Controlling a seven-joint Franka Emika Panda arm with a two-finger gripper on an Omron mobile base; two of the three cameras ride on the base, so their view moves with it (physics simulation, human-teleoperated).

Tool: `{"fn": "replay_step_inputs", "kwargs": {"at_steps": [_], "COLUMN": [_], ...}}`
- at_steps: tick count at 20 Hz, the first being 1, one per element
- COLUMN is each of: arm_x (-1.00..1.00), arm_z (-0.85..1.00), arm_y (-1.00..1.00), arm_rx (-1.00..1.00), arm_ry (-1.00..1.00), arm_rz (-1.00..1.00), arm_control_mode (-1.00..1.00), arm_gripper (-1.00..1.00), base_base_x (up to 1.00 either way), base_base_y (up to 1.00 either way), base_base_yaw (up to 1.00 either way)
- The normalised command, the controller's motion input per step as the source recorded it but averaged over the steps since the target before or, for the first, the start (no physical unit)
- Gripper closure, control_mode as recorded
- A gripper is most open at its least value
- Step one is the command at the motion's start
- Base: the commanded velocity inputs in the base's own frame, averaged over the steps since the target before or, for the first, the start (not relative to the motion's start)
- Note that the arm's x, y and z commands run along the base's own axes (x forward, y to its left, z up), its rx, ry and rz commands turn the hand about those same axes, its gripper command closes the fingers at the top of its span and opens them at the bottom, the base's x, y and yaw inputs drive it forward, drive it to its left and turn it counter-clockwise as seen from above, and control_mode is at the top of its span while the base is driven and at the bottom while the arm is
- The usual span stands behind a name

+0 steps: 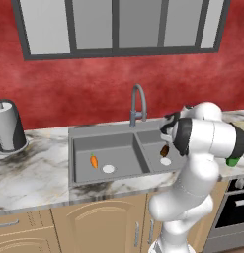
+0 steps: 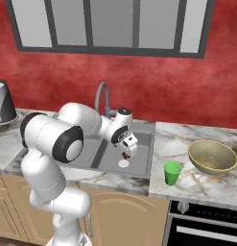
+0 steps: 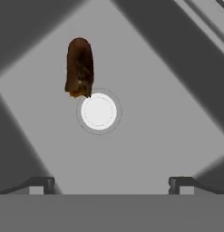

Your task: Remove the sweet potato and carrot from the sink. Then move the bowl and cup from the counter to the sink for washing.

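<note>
Sweet potato (image 3: 79, 67): lies on the floor of the sink's (image 1: 106, 133) right basin, one end touching the white drain's (image 3: 99, 111) rim.
Handling: judged firm, light and stubby with a rough skin; should not slip much. Best pinched across its narrow middle.
Claw (image 3: 111, 182): jaws spread fully wide, holding nothing, hovering above the right basin.
Relative position: in the hand view the potato sits ahead of the fingertips and off to one side, well apart from them.
Carrot (image 1: 94, 161): in the left basin, near its drain.
Cup (image 2: 172, 172): on the bench (image 2: 206, 187) at its front edge, just right of the sink.
Bowl (image 2: 212, 156): on the bench, right of the cup.
</note>
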Motion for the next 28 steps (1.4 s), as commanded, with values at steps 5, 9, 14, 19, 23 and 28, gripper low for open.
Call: {"fn": "replay_step_inputs", "kwargs": {"at_steps": [5, 9, 14, 19, 23, 28], "arm_x": [0.22, 0.23, 0.25, 0.24, 0.22, 0.20], "arm_z": [-0.19, -0.18, -0.18, -0.17, -0.18, -0.17], "arm_y": [0.00, 0.00, 0.00, -0.02, -0.05, -0.07], "arm_rx": [0.00, 0.00, 0.00, 0.00, 0.00, -0.01], "arm_ry": [0.00, 0.00, 0.00, 0.00, 0.00, -0.02], "arm_rz": [0.00, 0.00, 0.00, 0.00, 0.00, 0.00], "arm_control_mode": [-1.00, -1.00, -1.00, -1.00, -1.00, -1.00], "arm_gripper": [-1.00, -1.00, -1.00, -1.00, -1.00, -1.00], "base_base_x": [0.00, 0.00, 0.00, 0.00, 0.00, 0.00], "base_base_y": [0.00, 0.00, 0.00, 0.00, 0.00, 0.00], "base_base_yaw": [0.00, 0.00, 0.00, 0.00, 0.00, 0.00]}}
